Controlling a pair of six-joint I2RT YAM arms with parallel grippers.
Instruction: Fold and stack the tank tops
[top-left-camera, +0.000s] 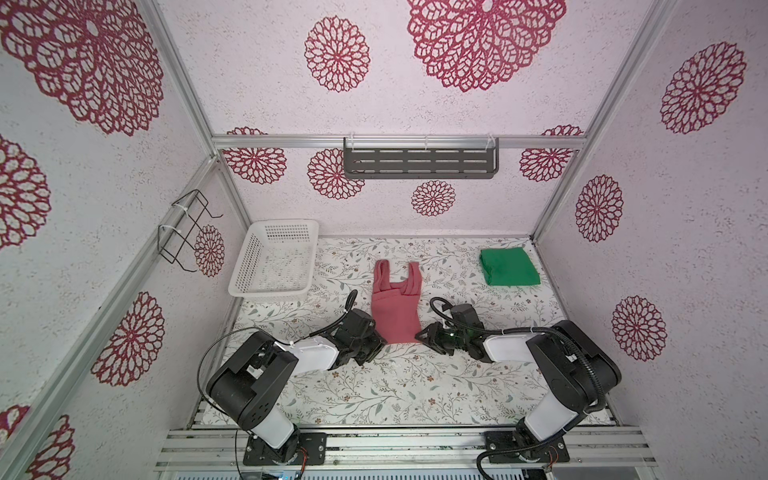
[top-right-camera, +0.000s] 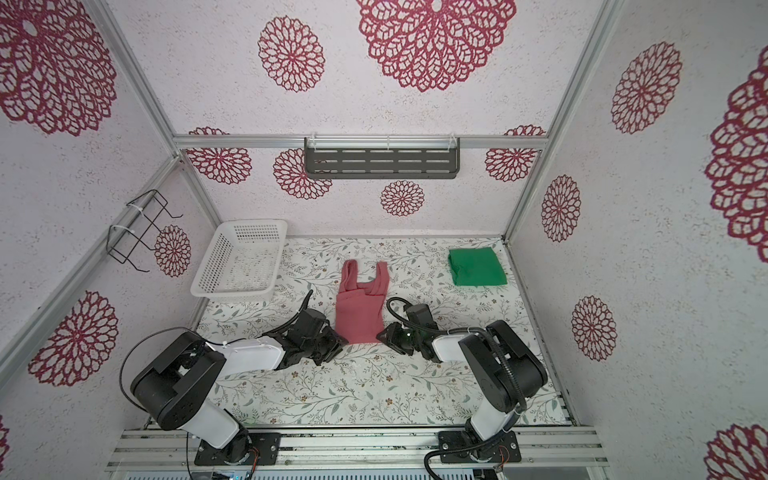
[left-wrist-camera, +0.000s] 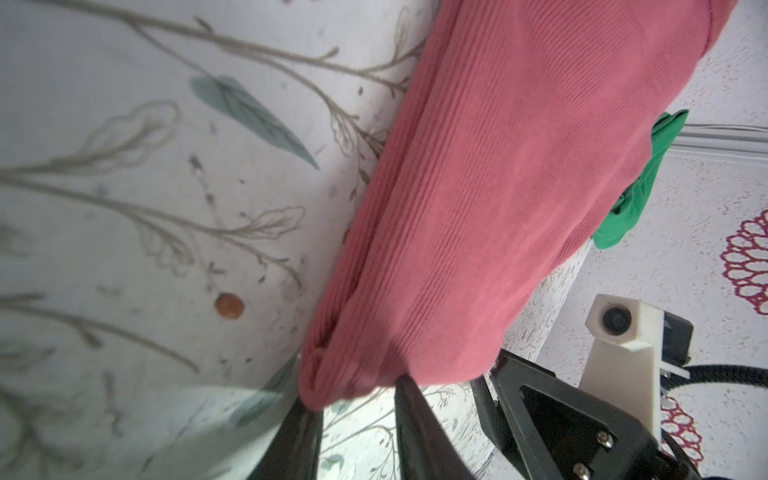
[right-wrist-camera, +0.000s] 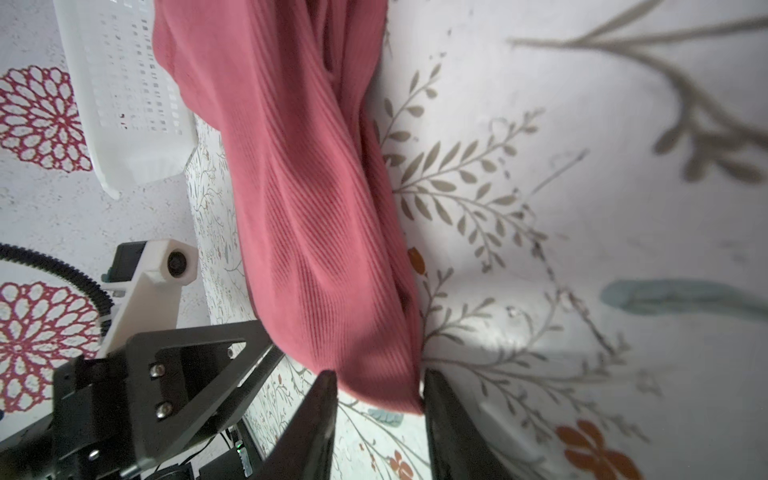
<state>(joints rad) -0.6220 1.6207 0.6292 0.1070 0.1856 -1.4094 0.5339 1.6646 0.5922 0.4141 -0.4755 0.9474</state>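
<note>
Here, left fingers (left-wrist-camera: 415, 424) and right fingers (right-wrist-camera: 320, 415) stand apart astride the pink tank top (top-left-camera: 395, 316).

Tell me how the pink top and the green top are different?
Colour: the pink top is dusty pink-red, the green top bright green. Shape: the pink top lies long with its straps showing; the green top is folded into a squarish packet. Place: the pink top is mid-table with the left gripper and right gripper at its near corners; the green top sits alone at the far right. Both are cloth lying on the flowered table.
</note>
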